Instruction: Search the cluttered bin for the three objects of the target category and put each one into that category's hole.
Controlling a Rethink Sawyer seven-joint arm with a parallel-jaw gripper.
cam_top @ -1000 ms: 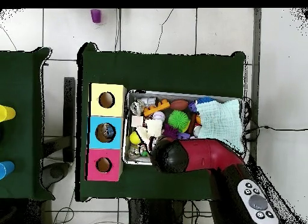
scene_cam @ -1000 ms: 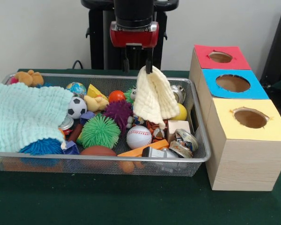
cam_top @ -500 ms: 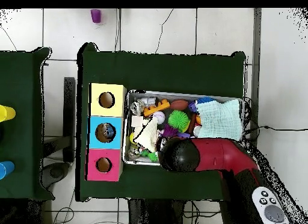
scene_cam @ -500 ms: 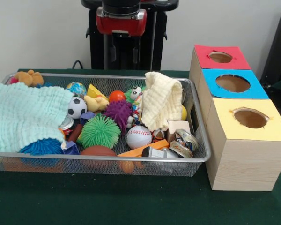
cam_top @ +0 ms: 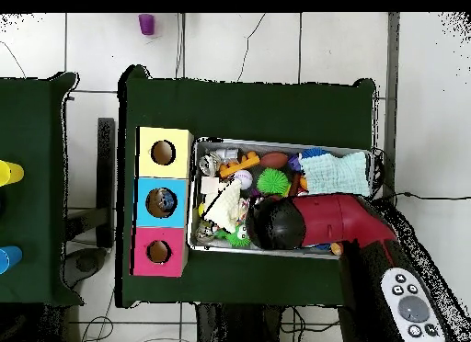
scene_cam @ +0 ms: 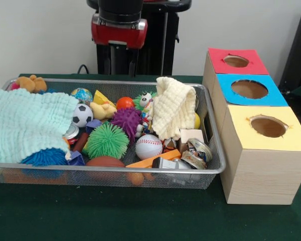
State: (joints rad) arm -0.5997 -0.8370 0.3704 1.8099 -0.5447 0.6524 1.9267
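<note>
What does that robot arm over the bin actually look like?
The arm is glossy red with a rounded black end seen from above. From the front, its head is a black cylinder over a red band, with dark fingers below. A grey button pad sits further back.

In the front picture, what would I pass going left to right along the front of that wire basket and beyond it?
Mint green cloth → green spiky ball → baseball → crushed can → yellow-topped box.

Even, soft indoor light; faint shadows, no glare
</note>
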